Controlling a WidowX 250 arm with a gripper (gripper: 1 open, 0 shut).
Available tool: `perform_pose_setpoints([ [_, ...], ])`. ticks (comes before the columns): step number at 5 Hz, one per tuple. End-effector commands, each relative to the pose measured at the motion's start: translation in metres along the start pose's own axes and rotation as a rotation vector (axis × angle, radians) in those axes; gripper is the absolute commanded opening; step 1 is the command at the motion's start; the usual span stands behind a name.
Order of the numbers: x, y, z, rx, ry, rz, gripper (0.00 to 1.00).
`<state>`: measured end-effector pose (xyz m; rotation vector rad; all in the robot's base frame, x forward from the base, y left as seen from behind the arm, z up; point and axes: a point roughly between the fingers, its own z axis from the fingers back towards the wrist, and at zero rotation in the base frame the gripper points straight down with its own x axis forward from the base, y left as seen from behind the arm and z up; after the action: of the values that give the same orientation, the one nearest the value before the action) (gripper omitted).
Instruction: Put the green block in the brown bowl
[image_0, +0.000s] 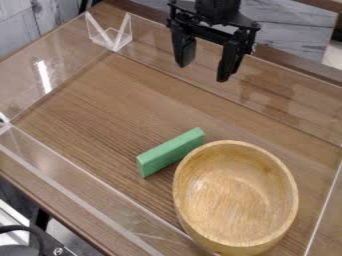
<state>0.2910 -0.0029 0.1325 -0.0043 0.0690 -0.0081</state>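
Observation:
The green block (171, 151), a flat bright green bar, lies at an angle on the wooden table, its right end close to the left rim of the brown bowl (237, 195). The bowl is a large round light wooden one at the lower right, and nothing shows inside it. My gripper (203, 62) hangs at the top centre, pointing down, well above and behind the block. Its black fingers (226, 65) stand apart with nothing between them.
Clear plastic walls (54, 70) border the wooden table surface (107, 110) on the left and near sides. A clear plastic bracket (108, 33) stands at the back left corner. Open wood lies between the gripper and the block.

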Motion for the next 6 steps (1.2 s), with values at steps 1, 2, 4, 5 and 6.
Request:
perform_pose_setpoints([
  [1,-0.015,0.010,-0.010,0.003,0.008,-0.095,1.00],
  [2,-0.050,0.021,-0.047,0.011,0.038,-0.298,1.00],
  [4,-0.077,0.034,-0.074,0.056,-0.072,-0.471,1.00],
  [5,-0.071,0.032,-0.075,0.055,-0.078,-0.484,1.00],
  [6,-0.066,0.030,-0.078,0.053,-0.082,-0.490,1.00],
])
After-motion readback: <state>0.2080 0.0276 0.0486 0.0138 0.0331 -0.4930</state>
